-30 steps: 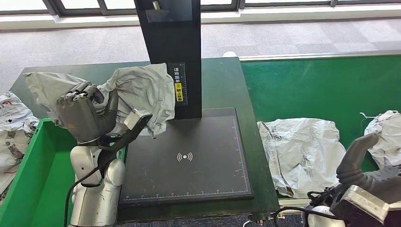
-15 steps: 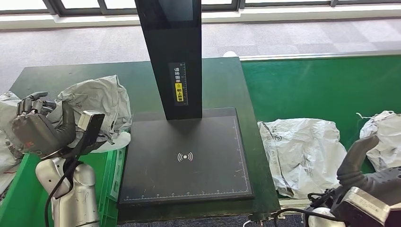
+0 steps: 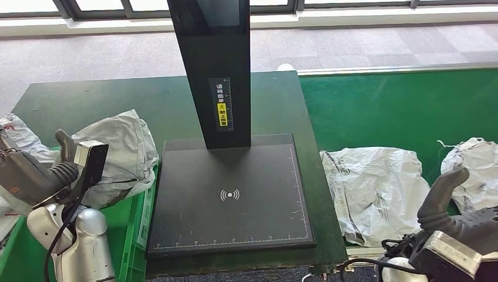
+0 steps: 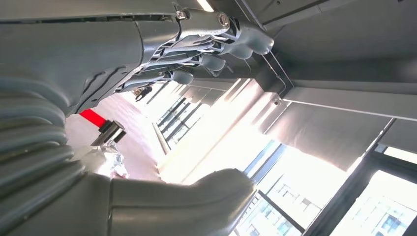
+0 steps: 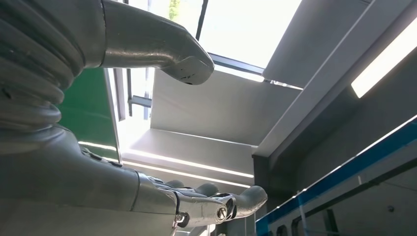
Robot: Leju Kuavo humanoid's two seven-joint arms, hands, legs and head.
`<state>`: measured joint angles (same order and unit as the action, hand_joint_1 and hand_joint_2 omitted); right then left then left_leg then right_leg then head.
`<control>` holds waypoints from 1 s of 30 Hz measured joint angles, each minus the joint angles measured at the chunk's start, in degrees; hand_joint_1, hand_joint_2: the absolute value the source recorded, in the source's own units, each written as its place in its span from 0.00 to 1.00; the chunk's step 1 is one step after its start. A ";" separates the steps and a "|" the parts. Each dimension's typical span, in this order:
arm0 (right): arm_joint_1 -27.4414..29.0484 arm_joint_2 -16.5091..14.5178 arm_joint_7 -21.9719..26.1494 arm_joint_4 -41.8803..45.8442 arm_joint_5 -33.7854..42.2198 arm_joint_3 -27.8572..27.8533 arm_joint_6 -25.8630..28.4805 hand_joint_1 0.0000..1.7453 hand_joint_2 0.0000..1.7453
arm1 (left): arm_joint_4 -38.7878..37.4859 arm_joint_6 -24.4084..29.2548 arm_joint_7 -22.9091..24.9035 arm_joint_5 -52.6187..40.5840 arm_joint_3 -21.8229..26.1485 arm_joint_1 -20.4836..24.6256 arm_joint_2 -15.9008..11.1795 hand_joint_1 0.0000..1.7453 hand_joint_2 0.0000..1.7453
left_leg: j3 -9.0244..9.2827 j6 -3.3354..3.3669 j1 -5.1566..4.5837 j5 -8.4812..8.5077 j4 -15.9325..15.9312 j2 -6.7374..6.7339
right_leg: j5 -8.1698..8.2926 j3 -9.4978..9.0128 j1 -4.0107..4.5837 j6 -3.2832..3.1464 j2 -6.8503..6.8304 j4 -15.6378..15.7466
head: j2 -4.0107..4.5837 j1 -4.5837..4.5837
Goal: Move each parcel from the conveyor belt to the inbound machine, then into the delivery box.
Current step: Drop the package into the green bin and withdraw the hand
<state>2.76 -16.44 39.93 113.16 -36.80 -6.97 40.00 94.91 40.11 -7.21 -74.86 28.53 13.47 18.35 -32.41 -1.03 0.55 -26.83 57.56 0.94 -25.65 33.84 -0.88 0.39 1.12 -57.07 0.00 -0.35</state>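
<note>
Parcel (image 3: 120,150), grey and crumpled, is seen resting on the rim of the green delivery box (image 3: 135,220) at the far left, against the counter (image 3: 117,100) edge. More bagged parcels (image 3: 14,132) are noted further left. The left hand (image 3: 26,173) is held beside the parcel, palm up; in the left wrist view its fingers (image 4: 206,46) are spread with nothing between them and the thumb. The inbound machine (image 3: 232,194), a black plate with a dark upright post, is set mid-counter, its plate bare. On the green conveyor belt (image 3: 399,106) to the right, a white parcel (image 3: 376,188) lies flat, and another (image 3: 475,170) lies at the right edge. The right hand (image 3: 455,208) is held low near these, thumb raised, fingers apart and holding nothing.
</note>
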 joint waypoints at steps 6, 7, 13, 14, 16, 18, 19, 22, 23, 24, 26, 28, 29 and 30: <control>-0.06 0.00 0.00 -0.48 -0.22 0.00 0.00 0.00 1.00 | 0.91 0.00 0.23 -0.16 0.09 -0.06 0.03 0.00 0.00 | 0.00 0.00 0.00 0.00 0.00 0.00 | 0.00 0.00 0.00 0.00 0.00 0.00 | 0.00 0.00; -0.06 0.00 0.00 -0.56 -0.26 0.00 0.00 0.00 1.00 | 1.00 0.00 0.54 -0.46 0.04 -0.06 0.04 0.00 0.00 | 0.00 0.00 0.00 0.00 0.00 0.00 | 0.00 0.00 0.00 0.00 0.00 0.00 | 0.00 0.00; -0.11 0.00 -0.11 -0.97 -0.64 -0.05 0.00 0.00 1.00 | 1.01 0.00 4.41 -3.36 -1.71 0.11 0.00 0.00 1.00 | 0.01 0.00 0.00 0.00 0.00 0.01 | 0.00 -0.01 0.00 0.00 -0.01 0.00 | 0.00 0.00; -0.11 0.00 -0.09 -1.02 -0.58 -0.07 0.00 0.00 1.00 | 0.95 0.00 4.40 -3.73 -1.96 0.17 0.01 0.00 1.00 | 0.01 0.00 0.00 0.00 0.00 0.01 | 0.00 -0.01 -0.01 0.00 -0.01 0.00 | 0.00 0.00; -0.11 0.00 -0.03 -1.10 -0.47 -0.08 0.00 0.00 1.00 | 0.83 0.00 3.80 -3.77 -2.24 0.25 0.03 0.00 1.00 | 0.01 0.00 0.00 0.00 0.00 0.01 | 0.00 0.00 -0.01 0.00 -0.01 0.00 | 0.00 0.00; -0.11 0.00 -0.01 -1.17 -0.43 -0.10 0.00 0.00 1.00 | 0.77 0.00 2.92 -3.02 -2.30 0.28 0.03 0.00 1.00 | 0.01 0.00 0.00 0.00 0.00 0.01 | 0.00 0.01 0.00 0.00 -0.01 0.00 | 0.00 0.00; -0.11 0.00 0.00 -1.19 -0.43 -0.13 0.00 0.00 1.00 | 0.77 0.00 2.57 -2.62 -2.30 0.28 0.03 0.00 1.00 | 0.01 0.00 0.00 0.00 0.00 0.01 | 0.00 0.01 0.00 0.00 -0.01 0.00 | 0.00 0.00; -0.08 0.00 0.00 -1.22 -0.42 -0.45 0.00 0.00 1.00 | 0.78 0.00 2.22 -2.20 -2.31 0.28 0.03 0.00 1.00 | 0.00 0.00 0.00 0.00 0.00 0.01 | 0.00 0.01 0.00 0.00 -0.01 0.00 | 0.00 0.00; -0.06 0.00 0.00 -1.22 -0.43 -0.62 0.00 0.00 1.00 | 0.78 0.00 2.18 -2.16 -2.32 0.28 0.03 0.00 1.00 | 0.00 0.00 0.00 0.00 0.00 0.01 | 0.00 0.01 0.00 0.00 -0.01 0.00 | 0.00 0.00; -0.04 0.00 0.00 -1.23 -0.43 -0.77 0.00 0.00 1.00 | 0.78 0.00 2.14 -2.14 -2.32 0.28 0.03 0.00 1.00 | 0.00 0.00 0.00 0.00 0.00 0.01 | 0.00 0.01 0.00 0.00 -0.01 0.00 | 0.00 0.00; -0.02 0.00 0.00 -1.25 -0.44 -0.93 0.00 0.00 1.00 | 0.78 0.00 2.08 -2.14 -2.32 0.28 0.03 0.00 1.00 | 0.00 0.00 0.00 0.00 0.00 0.01 | 0.00 0.01 0.00 0.00 -0.01 0.00 | 0.00 0.00; -0.02 0.00 0.00 -1.27 -0.44 -1.01 0.00 0.00 1.00 | 0.78 0.00 2.04 -2.13 -2.32 0.28 0.03 0.00 1.00 | 0.00 0.00 0.00 0.00 0.00 0.01 | 0.00 0.01 0.00 0.00 -0.01 0.00 | 0.00 0.00; -0.02 0.00 0.00 -1.27 -0.45 -1.03 0.00 0.00 1.00 | 0.78 0.00 1.83 -1.86 -2.32 0.28 0.03 0.00 1.00 | 0.00 0.00 0.00 0.00 0.00 0.01 | 0.00 0.00 0.00 0.00 -0.01 0.00 | 0.00 0.00; -0.02 0.00 -0.01 -1.29 -0.55 -1.07 0.00 0.00 1.00 | 0.78 0.00 1.07 -0.90 -2.32 0.28 0.03 0.00 1.00 | 0.00 0.00 0.00 0.00 0.00 0.01 | 0.00 0.00 0.00 0.00 -0.01 0.00 | 0.00 0.00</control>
<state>2.74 -16.44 39.92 111.87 -37.35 -8.04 40.00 95.69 40.11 -6.14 -75.76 26.21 13.75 18.38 -32.41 -1.03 0.55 -26.83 57.56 0.95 -25.65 33.84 -0.88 0.39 1.11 -57.07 0.00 -0.35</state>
